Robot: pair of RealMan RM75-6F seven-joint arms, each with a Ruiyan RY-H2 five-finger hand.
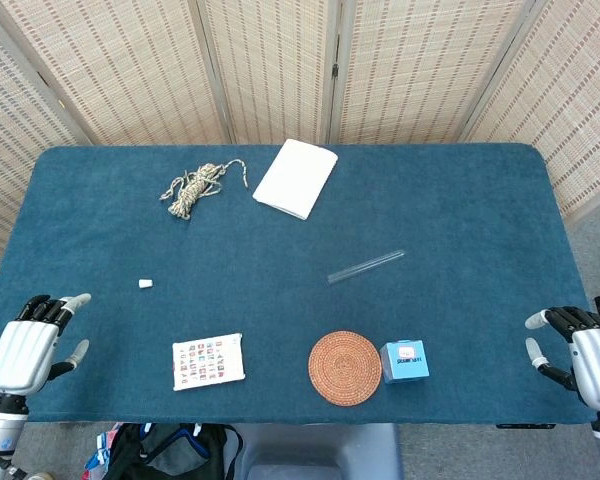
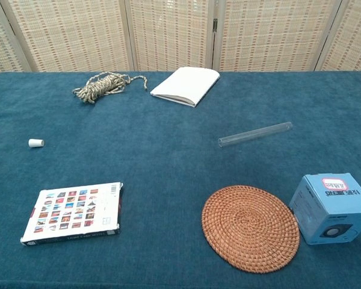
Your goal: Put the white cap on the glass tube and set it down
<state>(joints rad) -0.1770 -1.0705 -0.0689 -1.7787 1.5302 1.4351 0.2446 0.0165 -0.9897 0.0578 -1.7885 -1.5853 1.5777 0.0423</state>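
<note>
— Left hand (image 1: 25, 342) sits empty at the near-left table edge, fingers apart; white cap (image 1: 145, 284) lies apart from it, untouched.
— And the glass tube (image 1: 366, 266)?
— Flat mid-table, uncapped. Right hand (image 1: 578, 345), empty, fingers apart, near-right edge. Nothing done yet.
— Containers?
— Only a closed blue box (image 1: 405, 360).

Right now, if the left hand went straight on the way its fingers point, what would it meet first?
Probably the white cap: the left hand points up and right across bare cloth toward it. Height is unclear, so it might pass above.
</note>
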